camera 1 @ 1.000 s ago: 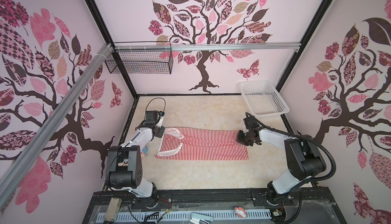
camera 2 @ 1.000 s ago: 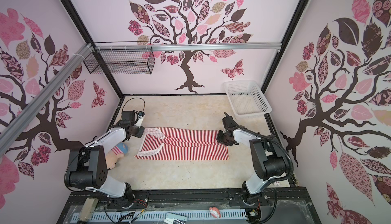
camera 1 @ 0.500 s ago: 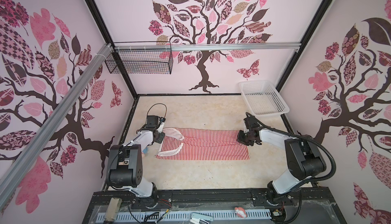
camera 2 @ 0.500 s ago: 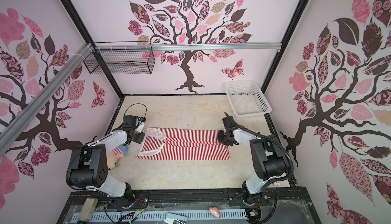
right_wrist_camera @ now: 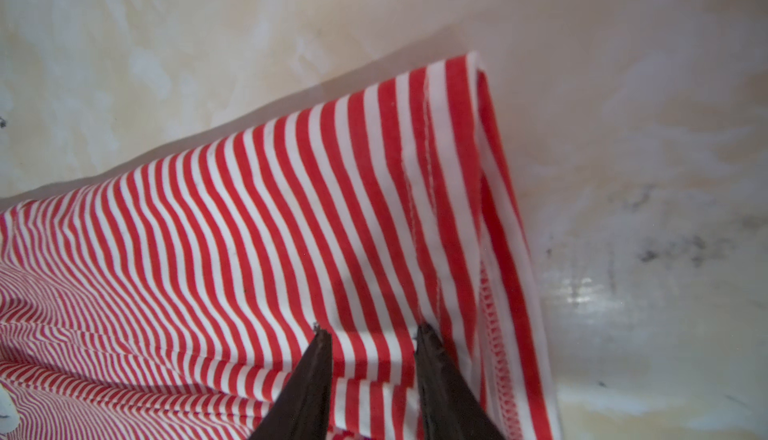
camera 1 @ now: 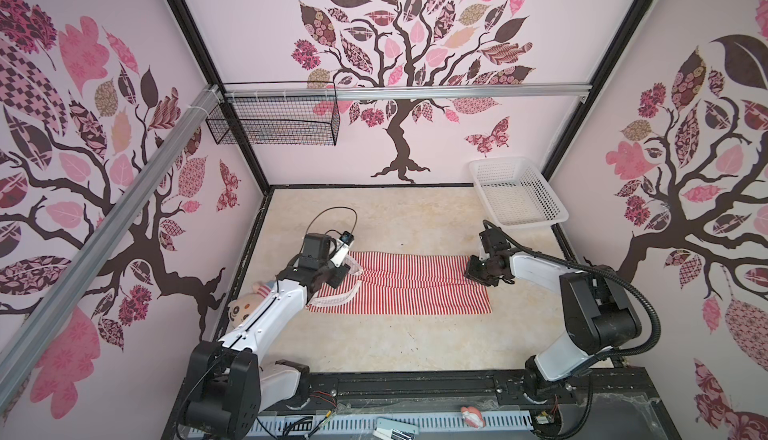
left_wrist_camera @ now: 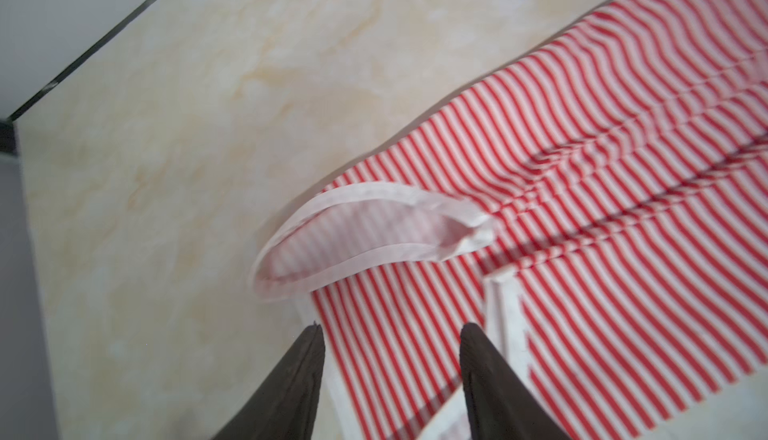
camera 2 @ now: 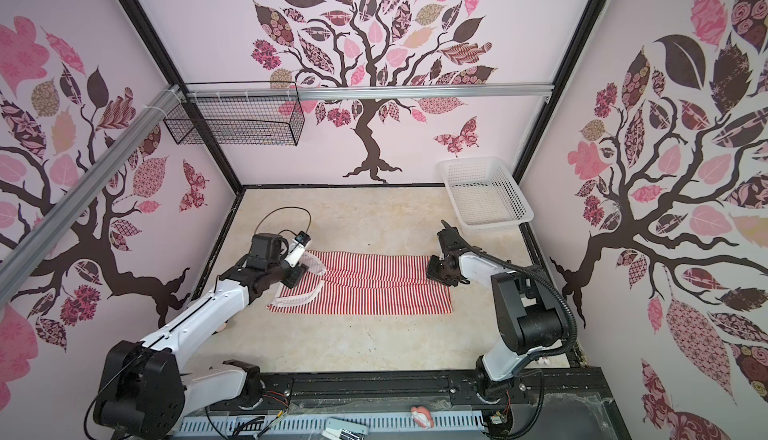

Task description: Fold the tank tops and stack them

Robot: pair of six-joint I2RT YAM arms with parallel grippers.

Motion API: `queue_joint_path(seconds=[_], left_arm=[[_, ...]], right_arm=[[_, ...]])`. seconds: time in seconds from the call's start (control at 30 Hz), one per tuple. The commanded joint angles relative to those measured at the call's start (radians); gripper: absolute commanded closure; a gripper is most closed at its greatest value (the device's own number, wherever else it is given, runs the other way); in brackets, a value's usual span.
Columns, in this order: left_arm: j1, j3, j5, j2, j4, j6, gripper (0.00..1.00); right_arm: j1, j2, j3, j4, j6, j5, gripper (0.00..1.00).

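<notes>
Tank top (camera 1: 409,285): lies spread flat along the middle of the beige table (camera 1: 399,346), red-and-white stripes, a crease running down its length; also seen in a top view (camera 2: 370,286).
Change on the left: the left gripper (left_wrist_camera: 392,334) was pinched on the white strap trim a second ago; its fingers now stand apart over the strap end, with striped cloth and trim lying loose between them.
Strap loop (left_wrist_camera: 365,230): white-edged loop now resting curled on the cloth, a little raised.
Change on the right: the right gripper (right_wrist_camera: 370,329) has barely moved from the hem end; its jaws look slightly wider than before.
Right gripper state: narrow gap, tips resting on the striped cloth just inside the stitched hem (right_wrist_camera: 490,292); I cannot tell whether any fabric is pinched.
White basket (camera 1: 517,192): unmoved at the far right corner.
Plush doll (camera 1: 243,311): half hidden under the left arm.
Hard to make out: left wrist view is blurred; fingertips cut off in both top views by the gripper bodies.
</notes>
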Motion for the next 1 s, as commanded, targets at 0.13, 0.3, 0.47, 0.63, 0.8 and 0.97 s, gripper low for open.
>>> queue_joint_path(seconds=[0.13,0.3,0.47,0.63,0.8,0.97], left_arm=[[-0.068,0.084,-0.009,0.189,-0.019,0.05,0.42],[-0.072,0.156,0.025,0.288,-0.021,0.057,0.42],[-0.076,0.202,0.041,0.352,-0.04,0.061,0.42],[-0.081,0.224,0.05,0.386,-0.076,0.067,0.43],[-0.081,0.202,0.067,0.357,-0.078,0.076,0.42],[-0.081,0.226,0.003,0.417,-0.07,0.076,0.44]], right_arm=[[-0.012,0.007,0.009,-0.04,0.001,-0.005,0.62],[-0.012,0.003,0.01,-0.04,0.001,-0.002,0.61],[-0.012,0.003,0.012,-0.039,0.001,0.001,0.61],[-0.012,0.003,0.012,-0.037,0.003,0.002,0.61],[-0.013,0.008,0.01,-0.028,0.006,-0.006,0.61],[-0.012,0.009,0.007,-0.025,0.007,-0.01,0.61]])
